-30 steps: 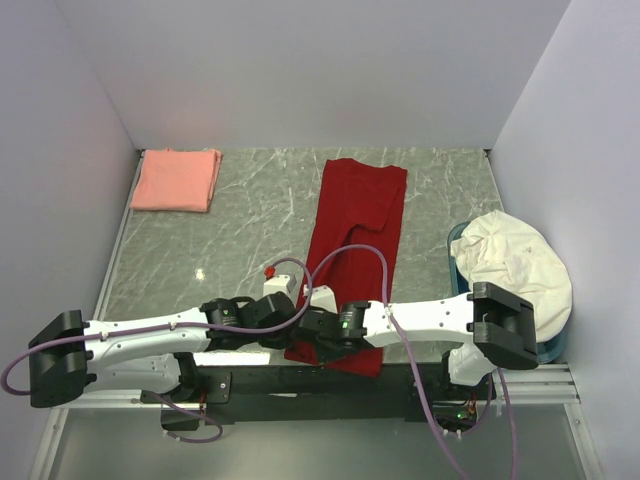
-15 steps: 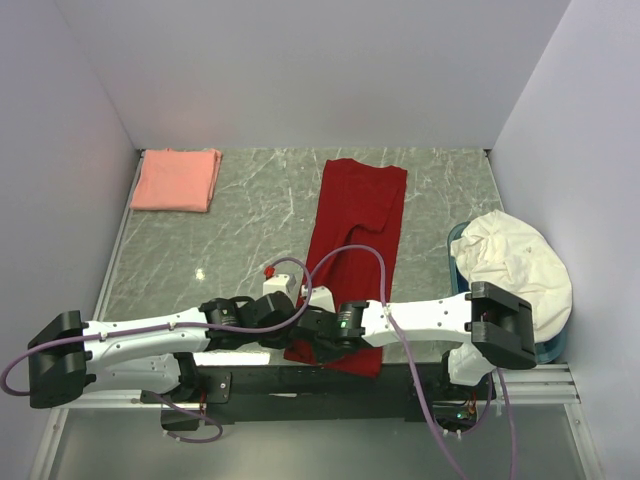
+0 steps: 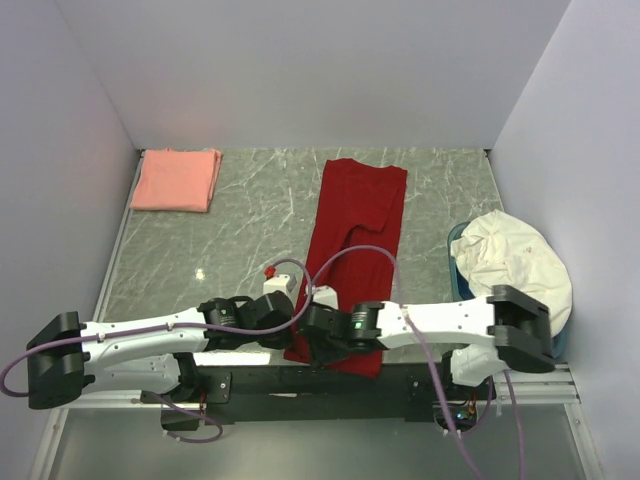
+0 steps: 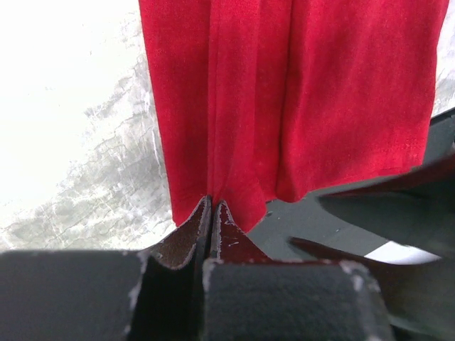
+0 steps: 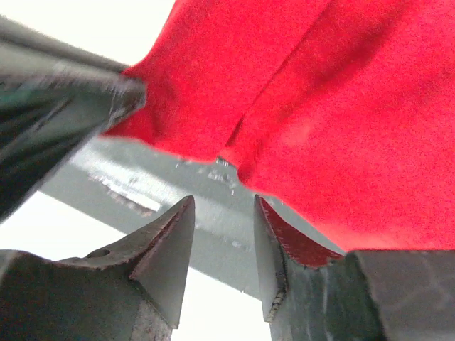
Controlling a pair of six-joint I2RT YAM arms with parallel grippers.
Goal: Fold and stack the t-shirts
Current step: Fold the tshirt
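Limp, light deep red t-shirt [image 3: 360, 210] wants gripping at its hem: left end effector [image 4: 213, 207] clamps it there, right end effector [image 5: 223, 206] gapes apart

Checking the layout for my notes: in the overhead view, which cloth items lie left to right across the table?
From the left: salmon-pink t-shirt → deep red t-shirt → white cloth in the blue basket.

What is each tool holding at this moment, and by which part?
The left tool is shut on the deep red t-shirt, pinching its near edge. The right tool is open beside that edge and holds nothing.
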